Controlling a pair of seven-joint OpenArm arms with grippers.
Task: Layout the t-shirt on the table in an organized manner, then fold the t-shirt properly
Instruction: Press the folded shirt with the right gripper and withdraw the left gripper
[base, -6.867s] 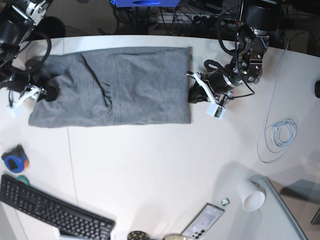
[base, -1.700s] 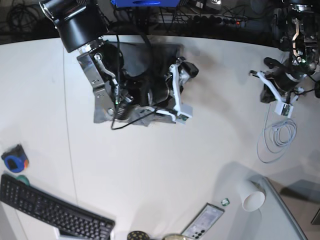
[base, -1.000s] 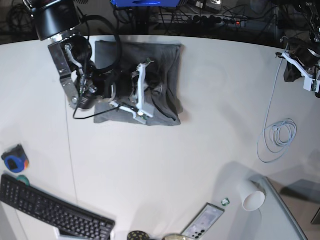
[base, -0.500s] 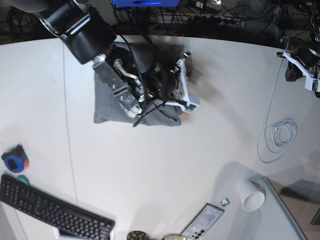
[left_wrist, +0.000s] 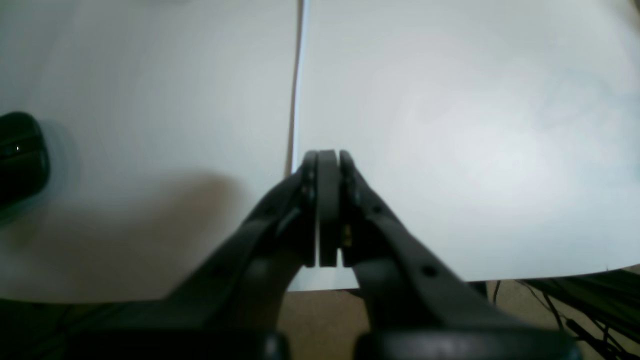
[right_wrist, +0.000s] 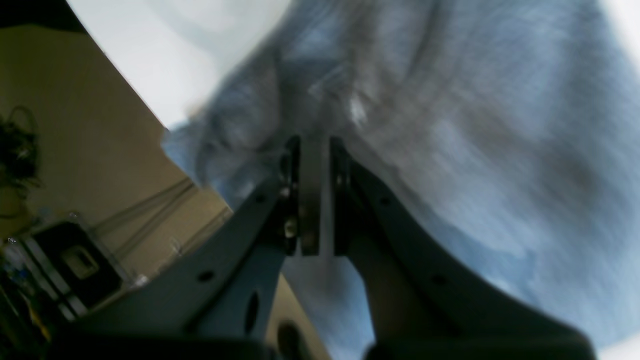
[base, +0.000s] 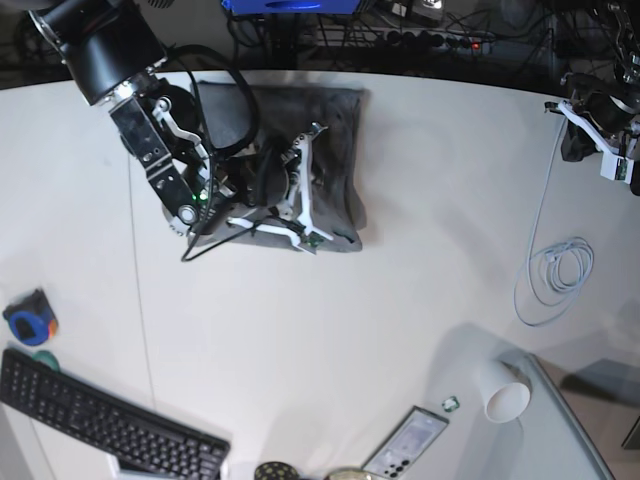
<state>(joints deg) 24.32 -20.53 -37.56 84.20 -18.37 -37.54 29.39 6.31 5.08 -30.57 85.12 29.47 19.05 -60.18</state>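
The grey t-shirt (base: 341, 128) lies folded into a compact rectangle at the back of the white table (base: 350, 330). My right gripper (base: 305, 190) hovers low over its middle, the arm covering much of the cloth. In the right wrist view that gripper (right_wrist: 314, 144) is shut, pads pressed together, with the blurred t-shirt (right_wrist: 475, 125) filling the background and no cloth seen between the pads. My left gripper (base: 588, 135) sits far off at the table's right back edge. It is shut (left_wrist: 322, 157) over bare table (left_wrist: 450, 125), beside the white cable.
A coiled white cable (base: 555, 270) lies at the right. A paper cup (base: 505, 393) lies beside the grey corner panel (base: 570, 430). A phone (base: 410, 440) and a keyboard (base: 100, 420) are along the front, a blue round object (base: 28, 318) at the left. A dark object (left_wrist: 17, 155) lies right of the left gripper.
My right arm has swung back to the left, carrying its gripper from the shirt's right edge toward the middle. The left gripper has hardly moved.
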